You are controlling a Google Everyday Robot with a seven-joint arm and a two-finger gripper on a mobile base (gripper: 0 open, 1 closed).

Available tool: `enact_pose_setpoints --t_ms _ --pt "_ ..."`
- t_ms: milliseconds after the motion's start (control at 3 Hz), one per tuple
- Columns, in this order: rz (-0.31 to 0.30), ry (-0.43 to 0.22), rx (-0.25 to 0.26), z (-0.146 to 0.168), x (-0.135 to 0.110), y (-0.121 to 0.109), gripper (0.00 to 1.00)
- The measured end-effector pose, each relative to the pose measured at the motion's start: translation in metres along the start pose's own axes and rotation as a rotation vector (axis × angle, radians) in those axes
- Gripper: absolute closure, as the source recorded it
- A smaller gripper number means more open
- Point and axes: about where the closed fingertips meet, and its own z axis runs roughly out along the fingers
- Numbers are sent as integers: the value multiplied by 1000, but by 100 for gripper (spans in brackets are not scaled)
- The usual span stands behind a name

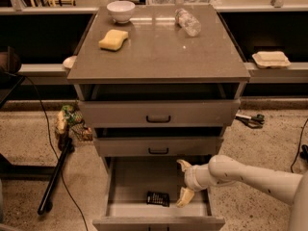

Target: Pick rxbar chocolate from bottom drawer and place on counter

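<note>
The bottom drawer (137, 179) is seen pulled open, with the rxbar chocolate (158, 198) lying by its front wall. The gripper (183, 181) is held inside, fingers spread, just beside the bar. A sponge (113, 39), bowl (121, 10) and bottle (187, 21) are set toward the counter's (159, 61) back edge.

Arm (255, 176): white, smooth, rounded (small dark specks are seen along it)
Gripper (184, 181): two cream fingers (186, 197), spread apart, seen above the bottom drawer (132, 184)
</note>
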Motion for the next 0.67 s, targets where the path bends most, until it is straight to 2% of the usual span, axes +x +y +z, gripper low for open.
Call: enact_pose_setpoints --t_ms 667 --pt "71 65 -23 65 63 -7 0"
